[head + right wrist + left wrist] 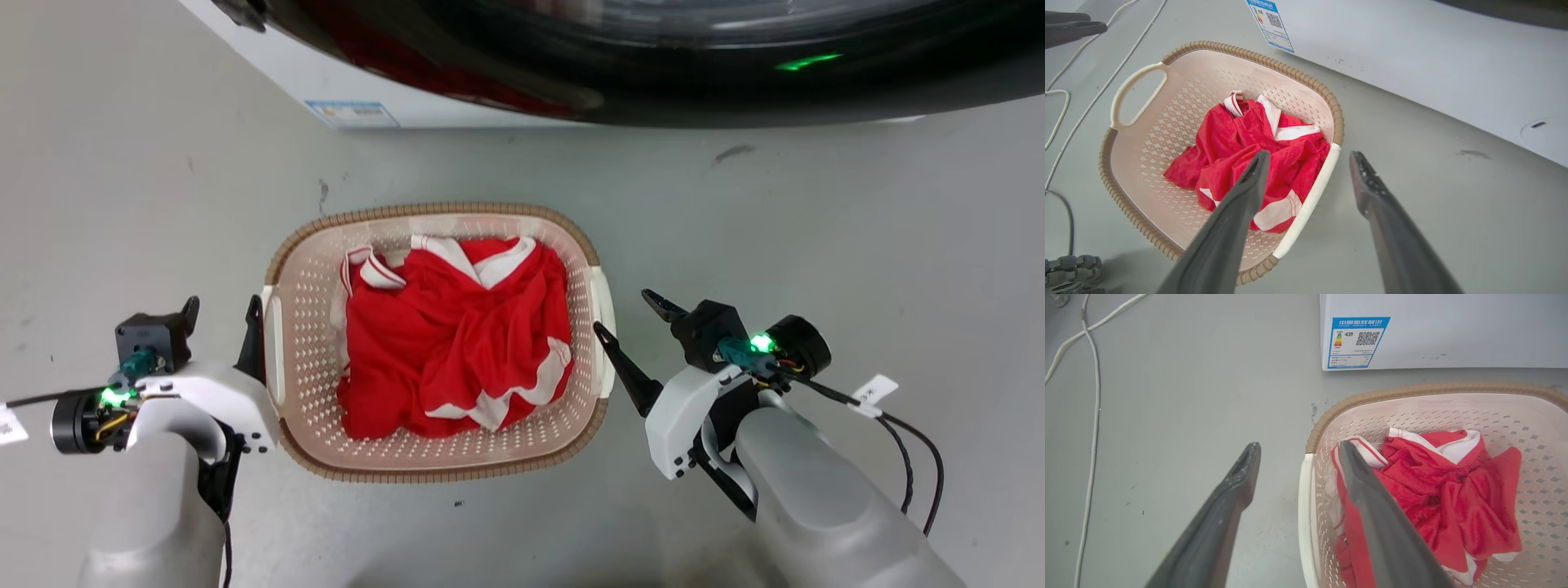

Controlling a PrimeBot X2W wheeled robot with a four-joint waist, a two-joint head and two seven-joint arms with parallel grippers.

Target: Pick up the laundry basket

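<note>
Currently the laundry basket (304, 343) is being supported by the floor (122, 204) before the washing machine (359, 90), a red-and-white garment (457, 335) being carried inside. The left gripper (223, 306) jaws are being held apart at the left handle (275, 351), and the right gripper (624, 312) jaws are being held apart at the right handle (605, 327).

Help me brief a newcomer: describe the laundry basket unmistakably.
On the grey floor before the white washing machine sits the laundry basket, between the left gripper and right gripper. It is cream perforated plastic with a brown woven-look rim, white side handles and a red-and-white garment inside.
</note>
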